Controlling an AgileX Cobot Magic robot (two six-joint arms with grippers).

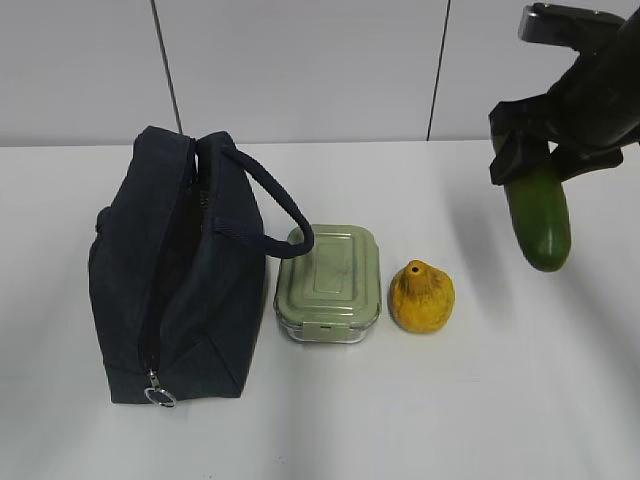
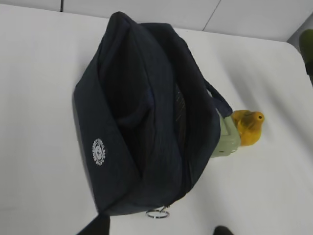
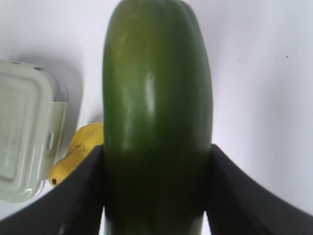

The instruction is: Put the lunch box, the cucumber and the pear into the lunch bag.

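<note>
White tabletop (image 1: 500,420) carries the lunch bag (image 1: 175,280) at frame left, unzipped, then the lunch box (image 1: 328,283) and pear (image 1: 421,297). Upper right, the right gripper (image 1: 540,160) clamps the cucumber (image 1: 538,215), hanging lengthwise, well right of the bag. Left gripper: not visible.

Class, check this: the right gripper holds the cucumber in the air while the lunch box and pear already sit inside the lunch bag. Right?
Not quite. The exterior view shows the lunch box and pear on the table beside the lunch bag, not inside. The right gripper does hold the cucumber aloft.
</note>
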